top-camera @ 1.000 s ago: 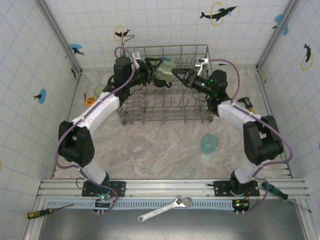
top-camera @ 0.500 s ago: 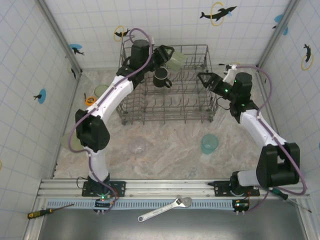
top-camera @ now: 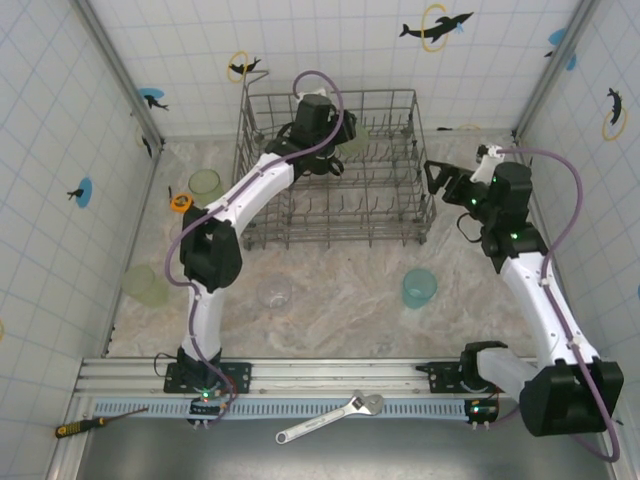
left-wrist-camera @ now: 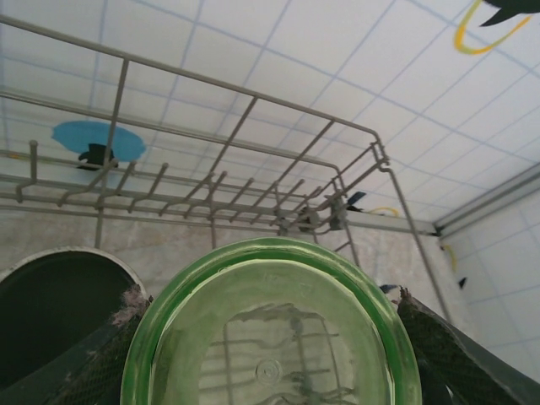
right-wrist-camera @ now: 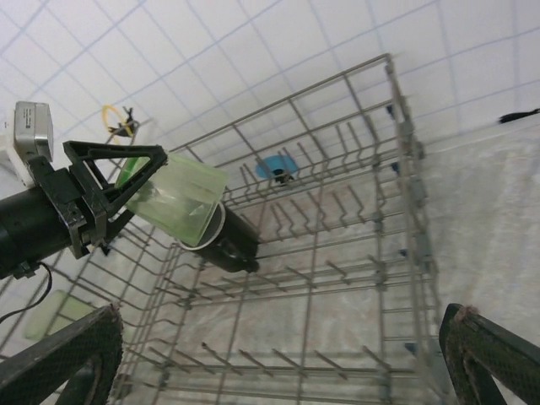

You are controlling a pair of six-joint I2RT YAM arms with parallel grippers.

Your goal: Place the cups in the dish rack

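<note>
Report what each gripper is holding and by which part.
The left gripper holds a light-green tumbler by its side walls, one finger on each side. The right gripper is open, holding nothing.

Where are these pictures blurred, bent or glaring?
Left wrist view: the dish rack seen through the green cup looks warped. Right wrist view: the right pincer is blurred at the corners, the rack sharp. Top external view: even light, no glare.

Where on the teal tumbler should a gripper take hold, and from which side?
Probably the rim of the teal tumbler, approached from straight above, with one finger inside and one outside. It seems to stand upright, mouth up, on the table in front of the dish rack, apart from other things. The open right gripper is nearer.
</note>
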